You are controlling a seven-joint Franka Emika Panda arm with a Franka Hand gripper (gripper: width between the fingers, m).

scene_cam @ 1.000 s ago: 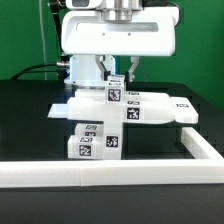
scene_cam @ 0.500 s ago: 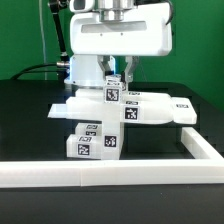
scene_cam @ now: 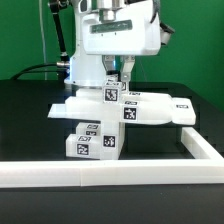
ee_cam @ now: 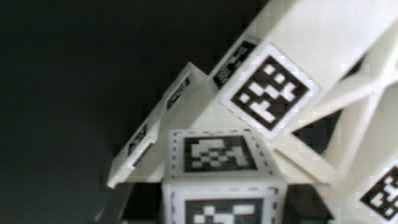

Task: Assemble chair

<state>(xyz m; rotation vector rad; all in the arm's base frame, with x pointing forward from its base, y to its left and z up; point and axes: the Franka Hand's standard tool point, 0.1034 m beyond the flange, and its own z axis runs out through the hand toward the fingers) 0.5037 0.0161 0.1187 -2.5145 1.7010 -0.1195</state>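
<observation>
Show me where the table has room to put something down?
Bare black table lies on the exterior view's left of the chair, and a narrow strip runs between the chair and the white rail. The middle is crowded: the gripper hangs right over the chair parts.

black table (scene_cam: 30, 120), white border rail (scene_cam: 110, 175) along its front edge

Chair (scene_cam: 110, 115) base hidden behind border rail (scene_cam: 110, 176), wrist view blurred, cropped

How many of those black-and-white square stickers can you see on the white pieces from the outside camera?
About 11, as far as I can tell: two on the small block in the gripper, one on the upright piece beneath it, one at the flat part's front edge, about three small ones on top, two on the front block, about two on the block behind it. Others may be hidden.
</observation>
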